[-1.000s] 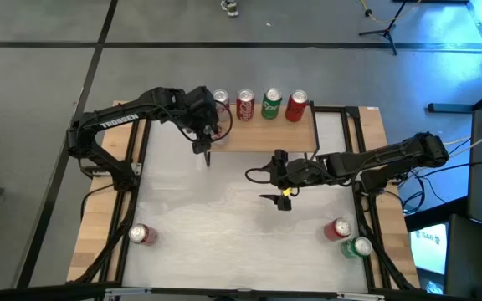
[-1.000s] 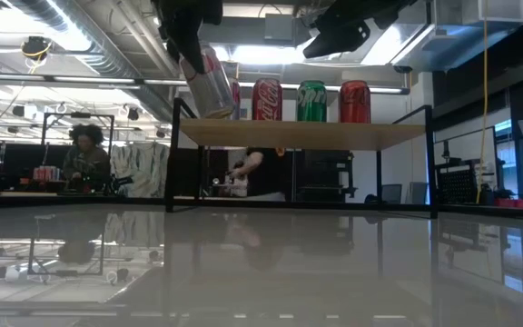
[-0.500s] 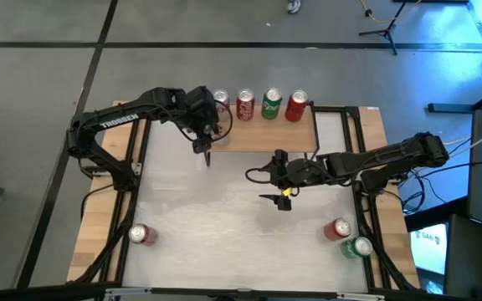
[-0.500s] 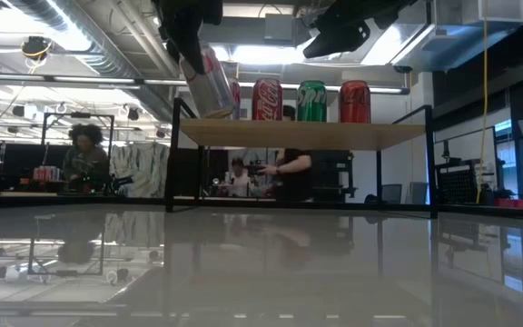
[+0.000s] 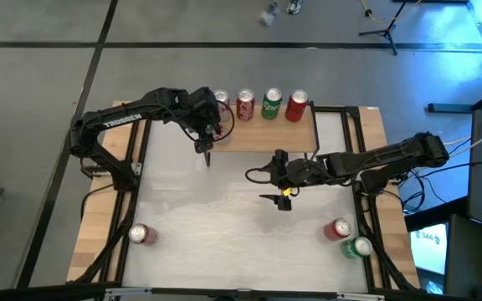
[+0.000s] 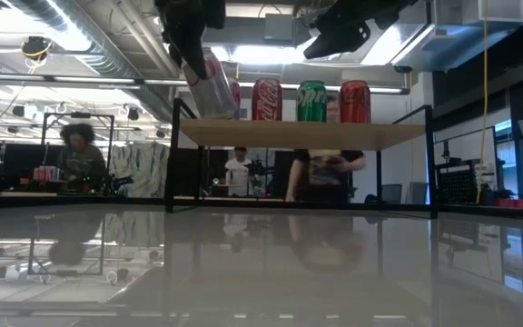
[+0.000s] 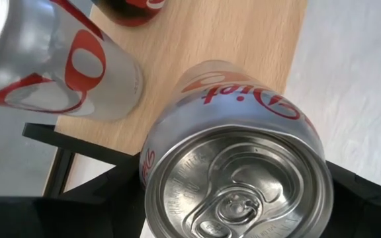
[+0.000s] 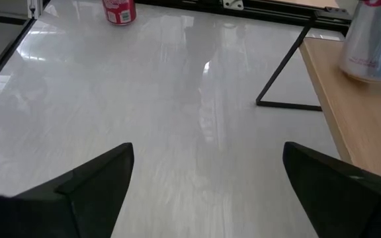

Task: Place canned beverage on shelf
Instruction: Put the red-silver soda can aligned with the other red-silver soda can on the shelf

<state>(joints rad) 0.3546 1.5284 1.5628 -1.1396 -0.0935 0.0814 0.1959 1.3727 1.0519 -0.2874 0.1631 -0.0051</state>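
Could topple on release: silver can [image 6: 209,84] hangs tilted in the left claw [image 5: 208,125], base not flat on the shelf [image 5: 262,134]. Could also slip off the plank's near-left corner, just below the claw, or knock the silver-and-red can [image 7: 58,73] standing right beside it. Worth levelling the can and nudging further over the wood before letting go.

Left arm reaches forward from its base, wrist bent down over the shelf's left end, claw clamped on the silver can from the sides, top end facing the wrist camera. Beyond the claw, a row of red and green cans along the far edge.

Right claw [image 5: 281,197] hovers over mid-tabletop [image 5: 224,226], fingers [image 8: 91,185] spread wide, holding nothing, close in front of the shelf.
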